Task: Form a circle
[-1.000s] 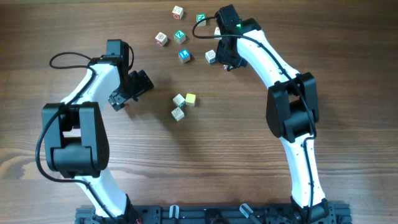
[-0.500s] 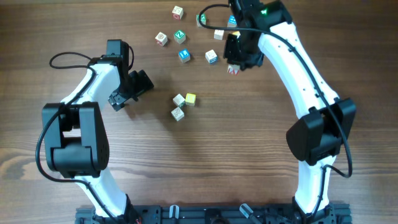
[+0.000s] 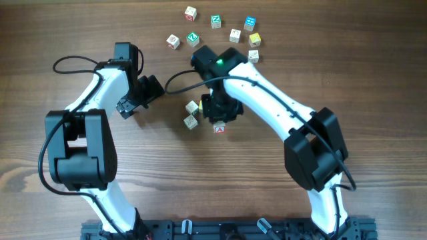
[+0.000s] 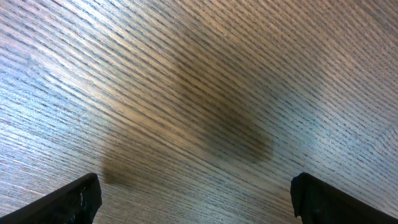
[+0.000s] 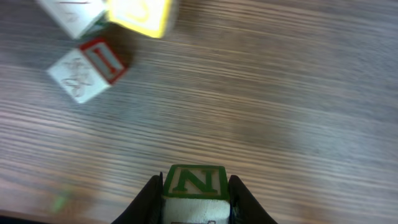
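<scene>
**Right arm at the table's middle, one letter cube in its grip**

A brown wooden table is filling the whole view, its grain running from side to side. A black rail is lying along the near edge, where both arm bases are standing.

Two arms are working here, and I am counting fourteen cubes in all. Ten loose cubes are lying scattered by the far edge, a little right of its middle, with green and blue faces among them. The circle is sitting near the table's middle as a small cluster, not closed into a ring. The right wrist view is showing three cubes in it: a white cube, a yellow cube just beside it, and a red-I cube close by. From overhead only two cream ones are showing, with the arm covering the rest.

The right gripper is pinching the fourteenth, a green-N cube, with its jaws narrowed to the cube's width. It is on the side of the cluster facing the right edge. That cube is held clear of the wood.

The left gripper is hanging with jaws spread wide and holding nothing, on the cluster's left-edge side and apart from it.

The broadest bare wood is lying between the cluster and the near edge, and out toward the right edge.
</scene>
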